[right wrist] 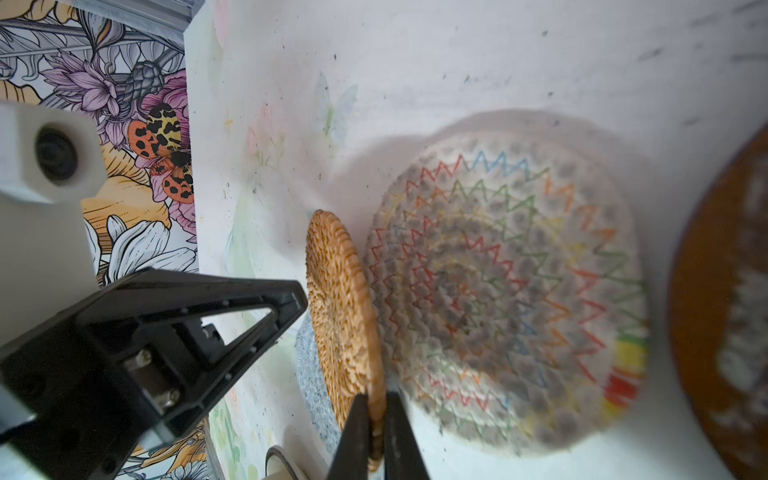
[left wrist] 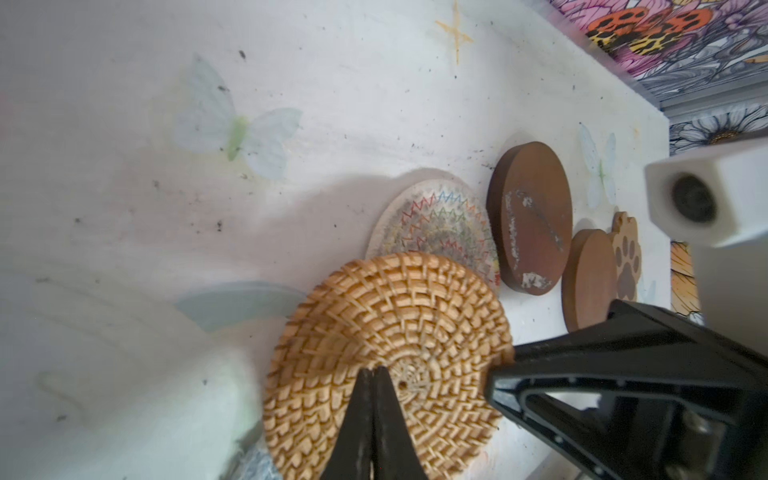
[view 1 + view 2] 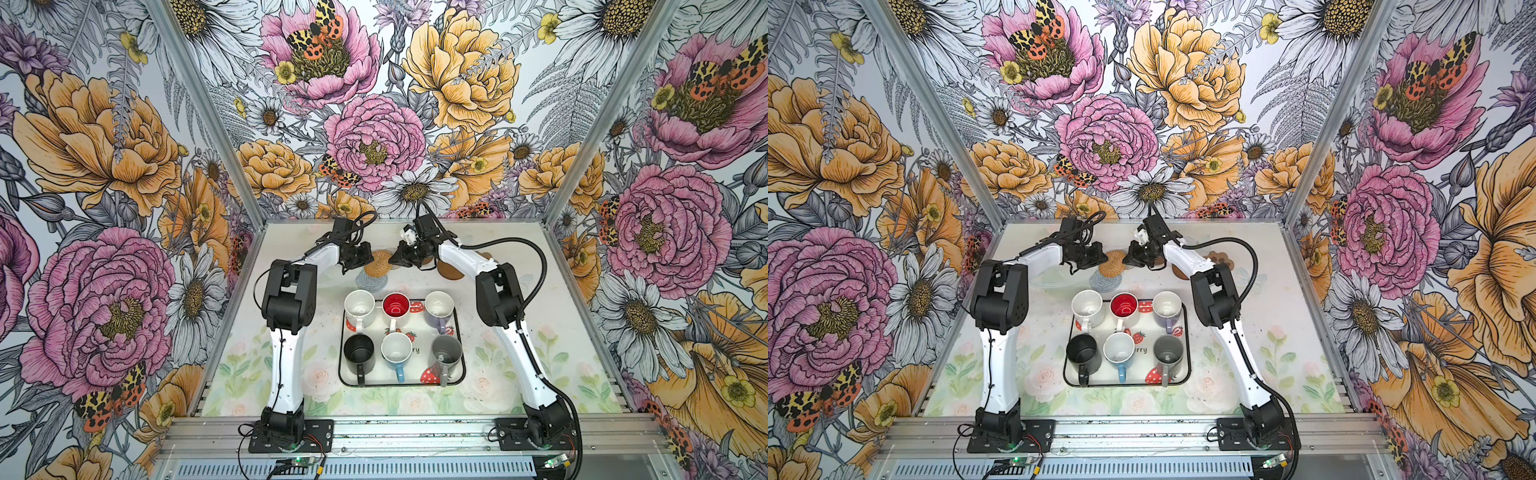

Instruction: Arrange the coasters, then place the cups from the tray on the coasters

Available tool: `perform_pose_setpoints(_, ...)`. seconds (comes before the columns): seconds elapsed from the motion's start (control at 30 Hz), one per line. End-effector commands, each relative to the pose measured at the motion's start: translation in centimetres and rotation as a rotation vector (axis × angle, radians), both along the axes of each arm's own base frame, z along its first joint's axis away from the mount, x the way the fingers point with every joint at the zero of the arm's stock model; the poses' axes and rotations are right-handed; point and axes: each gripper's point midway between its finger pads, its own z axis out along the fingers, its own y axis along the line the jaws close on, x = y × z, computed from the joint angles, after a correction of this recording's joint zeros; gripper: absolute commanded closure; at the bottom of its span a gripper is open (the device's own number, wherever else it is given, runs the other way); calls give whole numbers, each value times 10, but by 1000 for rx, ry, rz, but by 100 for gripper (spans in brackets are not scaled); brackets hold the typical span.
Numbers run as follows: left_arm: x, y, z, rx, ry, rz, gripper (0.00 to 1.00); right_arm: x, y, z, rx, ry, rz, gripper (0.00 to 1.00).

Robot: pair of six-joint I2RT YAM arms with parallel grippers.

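Woven rattan coaster (image 1: 340, 307) stands tilted on edge at the far middle of the table (image 3: 498, 361), beyond the tray (image 3: 460, 365), rim pinched by the right gripper (image 1: 376, 436); left gripper (image 2: 372, 415) closed empty, tips at its face.

The white rounded-rectangle strawberry-print tray (image 3: 415, 374) is lying mid-way across the pale floral-print table (image 3: 519, 353), holding six handled ceramic mugs (image 3: 396, 349) in two rows of three. Behind it, the round tan rattan coaster (image 3: 380, 259) is sitting partly over the pale blue-grey woven coaster (image 3: 374, 282). Two brown disc coasters (image 2: 530, 220) (image 2: 588, 278) and the tan paw-shaped coaster (image 3: 1221, 257) are lying to the right.
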Motion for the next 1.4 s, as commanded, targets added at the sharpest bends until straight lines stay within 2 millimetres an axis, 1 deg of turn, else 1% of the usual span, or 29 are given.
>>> perform_pose_setpoints(0.0,8,5,38,-47,-84,15,94,5,9,-9,8,8,-6,100)
perform_pose_setpoints(0.1,8,14,44,-43,-96,37,94,12,15,-5,27,-3,-12,100)
perform_pose_setpoints(0.23,9,28,57,-52,-123,73,93,21,25,0,63,-14,-19,100)
perform_pose_setpoints(0.33,8,40,65,-43,-140,97,93,26,33,0,90,-10,-24,100)
perform_pose_setpoints(0.43,5,46,71,-32,-152,111,93,29,41,-2,116,-6,-27,100)
perform_pose_setpoints(0.6,0,54,74,-23,-161,128,92,32,54,-5,163,-4,-35,100)
perform_pose_setpoints(0.8,-4,58,72,-13,-156,137,92,35,70,3,231,-18,-46,100)
perform_pose_setpoints(1.0,-7,59,59,-3,-127,147,93,23,89,7,266,-19,-4,100)
perform_pose_setpoints(1.2,-9,64,54,18,-120,162,93,5,104,1,280,14,53,99)
perform_pose_setpoints(1.3,-10,65,49,25,-110,166,93,-3,111,-6,280,34,73,92)
perform_pose_setpoints(1.37,-11,66,43,33,-98,170,93,-7,113,-8,281,40,82,81)
